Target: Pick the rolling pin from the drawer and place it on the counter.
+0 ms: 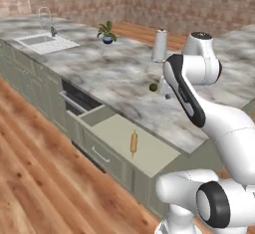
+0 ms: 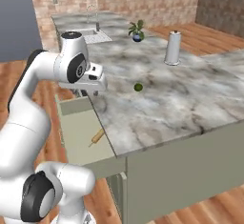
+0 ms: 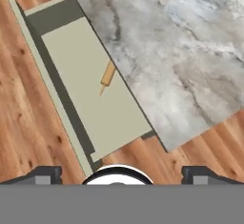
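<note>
The rolling pin point(image 1: 133, 142) point(image 2: 97, 136) point(image 3: 107, 75), a small light-brown wooden cylinder, lies in the pulled-out drawer point(image 1: 117, 131) point(image 2: 76, 127) point(image 3: 78, 70) on its pale beige bottom. In the hand view its far end is tucked under the edge of the counter point(image 1: 114, 73) point(image 2: 167, 94) point(image 3: 176, 42). My gripper point(image 2: 91, 90) point(image 3: 122, 174) hangs high above the drawer and the counter's edge, looking straight down. Its fingertips point(image 3: 45, 173) stand wide apart, open, with nothing between them.
A small dark green ball point(image 1: 153, 86) point(image 2: 138, 87) rests on the counter near the hand. Further back stand a white cylinder point(image 1: 159, 45) point(image 2: 172, 47), a potted plant point(image 1: 107, 32) point(image 2: 137, 30) and a sink point(image 1: 42, 41). A dark-fronted appliance point(image 1: 79, 98) adjoins the drawer. Wooden floor lies in front.
</note>
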Controlling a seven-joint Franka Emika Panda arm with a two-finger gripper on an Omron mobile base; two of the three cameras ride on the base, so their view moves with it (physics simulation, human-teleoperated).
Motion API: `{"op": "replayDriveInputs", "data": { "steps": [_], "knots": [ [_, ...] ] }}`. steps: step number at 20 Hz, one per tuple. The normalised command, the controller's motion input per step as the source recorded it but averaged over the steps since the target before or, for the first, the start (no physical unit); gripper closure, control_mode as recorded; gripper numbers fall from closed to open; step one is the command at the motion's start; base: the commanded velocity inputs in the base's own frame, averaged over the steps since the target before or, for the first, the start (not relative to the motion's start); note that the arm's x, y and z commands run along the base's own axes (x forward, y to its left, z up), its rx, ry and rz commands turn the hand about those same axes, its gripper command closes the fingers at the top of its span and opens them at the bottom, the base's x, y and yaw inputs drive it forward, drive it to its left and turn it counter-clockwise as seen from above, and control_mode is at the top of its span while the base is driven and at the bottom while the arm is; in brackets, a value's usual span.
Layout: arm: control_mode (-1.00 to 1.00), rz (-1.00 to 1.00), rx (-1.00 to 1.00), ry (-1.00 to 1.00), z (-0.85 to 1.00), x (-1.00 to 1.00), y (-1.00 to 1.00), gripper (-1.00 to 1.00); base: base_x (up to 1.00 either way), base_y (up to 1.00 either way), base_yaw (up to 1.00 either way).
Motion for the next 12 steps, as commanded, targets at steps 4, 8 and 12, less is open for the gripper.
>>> {"op": "replayDriveInputs", "data": {
  "steps": [4,8,12],
  "knots": [
    [1.0,0.0,0.0,0.0,0.0,0.0,0.0,-1.0,0.04,-0.67,0.52],
    [-1.0,0.39,0.0,-0.02,-0.26,0.0,-0.38,-1.0,0.0,-0.14,0.13],
    [-1.0,0.37,0.0,0.0,-0.44,0.17,-0.12,-1.0,0.0,0.0,0.0]
  ]
}}
